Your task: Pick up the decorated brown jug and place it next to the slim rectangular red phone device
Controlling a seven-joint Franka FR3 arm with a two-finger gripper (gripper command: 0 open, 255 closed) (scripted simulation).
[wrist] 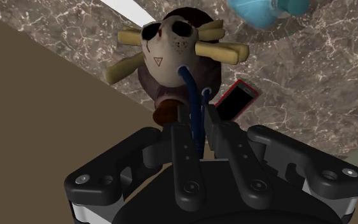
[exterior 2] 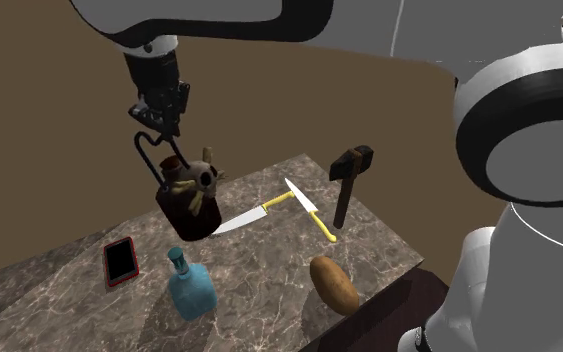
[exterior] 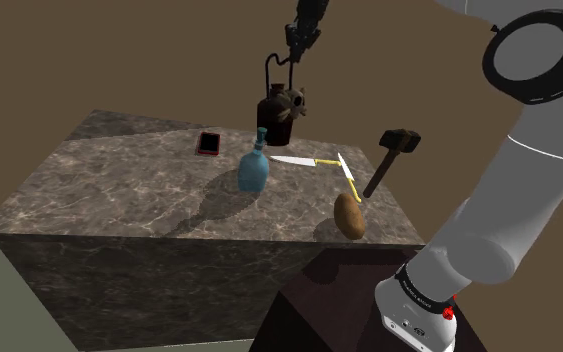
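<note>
1. Grip: the gripper (exterior: 294, 48) has both fingers pinched almost together on the thin looped handle (wrist: 189, 86). The jug (exterior: 281, 112) dangles beneath it like a pail, and nothing else is held.
2. Position: the jug hangs in the air, clear of the marble table (exterior: 89, 190). In the shoulder view it sits at about one o'clock from the blue bottle (exterior: 254, 168).
3. Reason for the hold, as I judge it: the body is round and crowded with ornament, a poor fit for two narrow fingers, while the wire loop is slim enough to clamp. The price is a free swing, and in the second exterior view the body tilts under the hand.
4. Height likely serves to clear the bottle on the way over.
5. Target: the phone (exterior: 208, 143) lies flat, red-edged with a dark screen, at about eight o'clock from the jug in the shoulder view. The bottle stands at four o'clock from the phone, so the bare marble on the phone's other sides looks the safer landing.
6. Look of the jug: a squat, dark brown, rounded body with a short neck. It carries a pale skull with black eye sockets and a small triangle mark, with pale yellow bones crossed behind.
7. Hammer (exterior: 389, 155) and potato (exterior: 349, 215) lie at three to five o'clock of the bottle, away from the route.
</note>
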